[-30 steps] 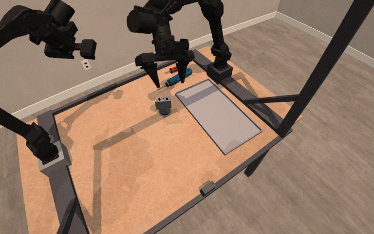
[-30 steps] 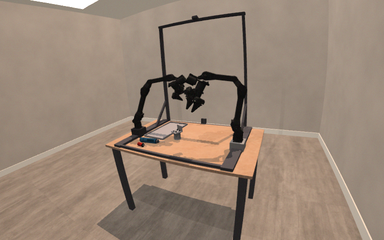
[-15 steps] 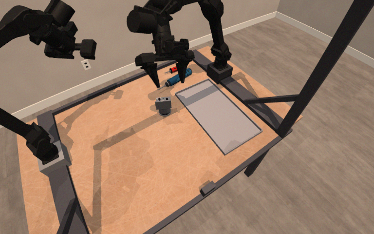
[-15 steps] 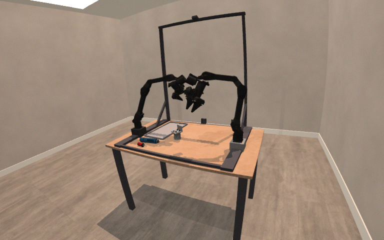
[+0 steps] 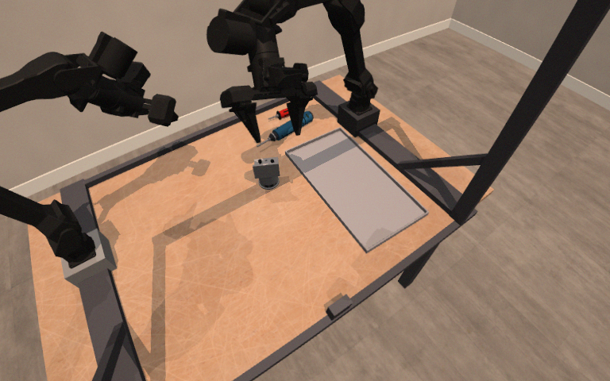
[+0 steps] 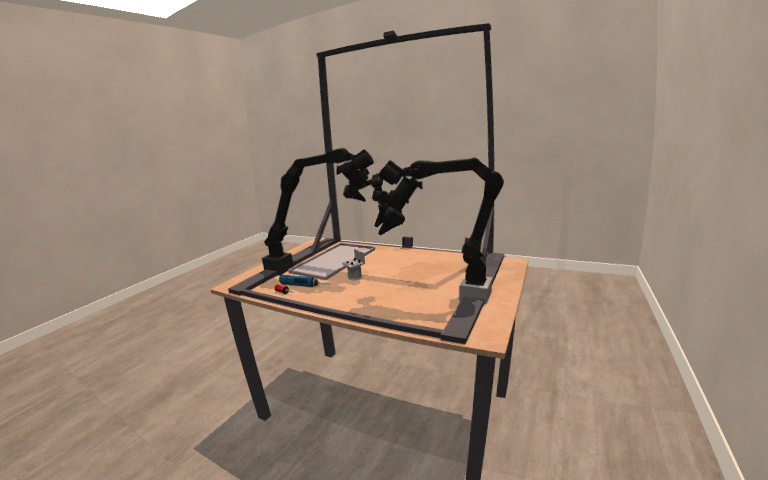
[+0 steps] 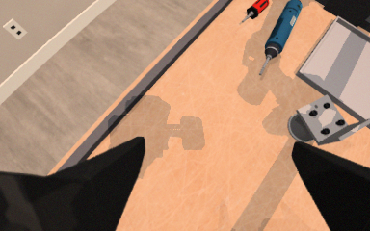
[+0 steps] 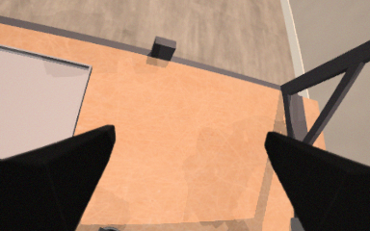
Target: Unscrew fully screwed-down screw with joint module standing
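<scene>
The joint module stands upright on the table with its grey bracket on top. It also shows in the left wrist view, where dark screw spots mark the bracket's corners; their heights are too small to tell. The dark blue electric screwdriver lies on the table behind the module, with a small red screwdriver beside it. My right gripper is open and empty, high above the module and the blue screwdriver. My left gripper is open and empty, high above the table to the module's left.
A grey mat lies to the right of the module. A small dark block sits on the front rail. A dark frame post rises at the table's right side. The arm bases stand at both table ends.
</scene>
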Controlling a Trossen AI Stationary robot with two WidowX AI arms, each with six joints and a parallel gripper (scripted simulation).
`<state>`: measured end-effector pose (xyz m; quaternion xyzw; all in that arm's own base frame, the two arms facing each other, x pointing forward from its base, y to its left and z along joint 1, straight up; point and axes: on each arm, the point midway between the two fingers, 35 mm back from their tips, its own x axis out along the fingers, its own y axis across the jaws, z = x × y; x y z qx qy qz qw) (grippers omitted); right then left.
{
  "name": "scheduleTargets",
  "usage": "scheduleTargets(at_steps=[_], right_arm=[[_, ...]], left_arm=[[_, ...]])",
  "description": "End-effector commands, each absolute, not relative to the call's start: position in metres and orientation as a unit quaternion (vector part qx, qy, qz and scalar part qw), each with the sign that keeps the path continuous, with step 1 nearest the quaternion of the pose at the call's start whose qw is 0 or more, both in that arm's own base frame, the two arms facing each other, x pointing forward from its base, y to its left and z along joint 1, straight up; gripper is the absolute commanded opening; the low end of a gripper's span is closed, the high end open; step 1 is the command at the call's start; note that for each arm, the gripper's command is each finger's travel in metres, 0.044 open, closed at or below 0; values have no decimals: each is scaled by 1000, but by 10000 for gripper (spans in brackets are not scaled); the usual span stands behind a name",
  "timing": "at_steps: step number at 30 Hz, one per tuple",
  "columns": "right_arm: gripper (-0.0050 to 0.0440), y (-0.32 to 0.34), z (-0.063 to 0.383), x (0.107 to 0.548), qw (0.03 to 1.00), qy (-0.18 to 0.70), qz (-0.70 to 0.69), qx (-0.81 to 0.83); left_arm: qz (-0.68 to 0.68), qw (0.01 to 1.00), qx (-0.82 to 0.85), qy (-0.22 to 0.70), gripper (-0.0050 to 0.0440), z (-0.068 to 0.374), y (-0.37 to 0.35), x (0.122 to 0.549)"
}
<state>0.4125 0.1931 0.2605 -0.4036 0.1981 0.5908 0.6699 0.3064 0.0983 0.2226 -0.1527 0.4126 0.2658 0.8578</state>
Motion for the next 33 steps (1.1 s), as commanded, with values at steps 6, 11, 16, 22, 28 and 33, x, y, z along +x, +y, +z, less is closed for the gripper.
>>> scheduleTargets(at_steps=[6, 11, 16, 22, 28, 33], right_arm=[[440, 193, 271, 410, 674, 187, 586, -409], [440, 193, 271, 410, 674, 187, 586, -409], [440, 193, 271, 410, 674, 187, 586, -409], [440, 193, 271, 410, 674, 187, 586, -409], [440, 193, 271, 410, 674, 187, 586, -409], [440, 193, 271, 410, 674, 187, 586, -409]], left_arm=[[160, 897, -87, 402, 440, 159, 48, 319], [119, 910, -63, 391, 440, 134, 31, 330], [97, 929, -55, 352, 440, 134, 23, 345], [43, 938, -24, 342, 440, 100, 1, 357], [0, 948, -3, 319, 440, 80, -16, 370], [-16, 962, 3, 272, 440, 87, -22, 385]])
